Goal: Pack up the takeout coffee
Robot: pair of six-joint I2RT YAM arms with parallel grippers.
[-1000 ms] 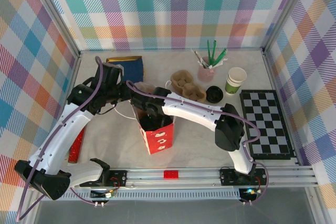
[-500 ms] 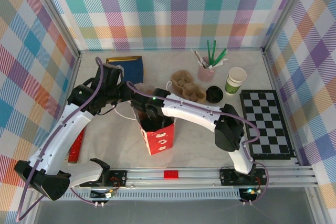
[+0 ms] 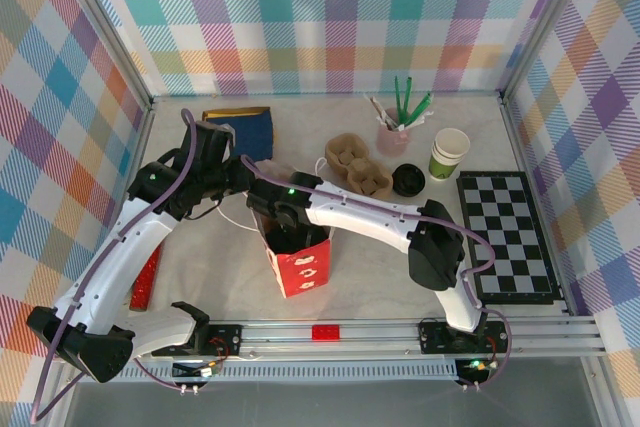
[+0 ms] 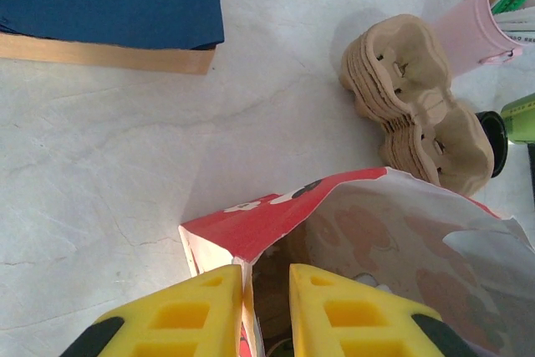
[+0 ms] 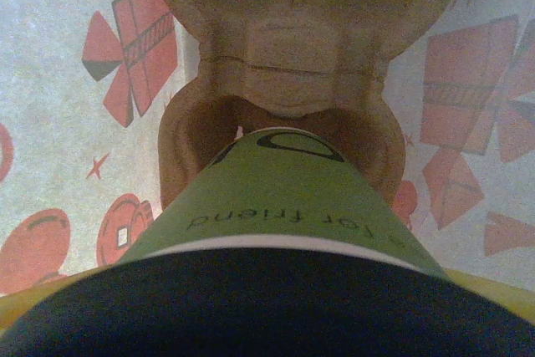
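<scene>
From the top, the right gripper [image 3: 284, 225] is down in the mouth of the red bag [image 3: 300, 265]. The left gripper [image 3: 250, 199] is at the bag's back corner. Since a second ago the right arm has slid just a little toward the left arm, and a small green light on its wrist now shows. The bag and the left arm have stayed where they were. The carrier stack [image 3: 358, 165], loose lid [image 3: 408, 179] and cup stack [image 3: 449, 154] sit off to the side. From the left wrist, the two yellow fingers [image 4: 180, 319] are pressed nearly together. They sit loosely around the bag's rim and hold the mouth open. From the right wrist, the coffee [image 5: 284, 194] is clamped between wide-spread fingers [image 5: 506, 290]. It is inside the bag, with the printed walls on both sides. It hangs right above a pocket of the brown carrier [image 5: 292, 39] at the bag's bottom. Whether it touches yet is hard to tell. So the small slide likely lines the cup up with that pocket. The job looks almost done: lower the cup, then let go.
</scene>
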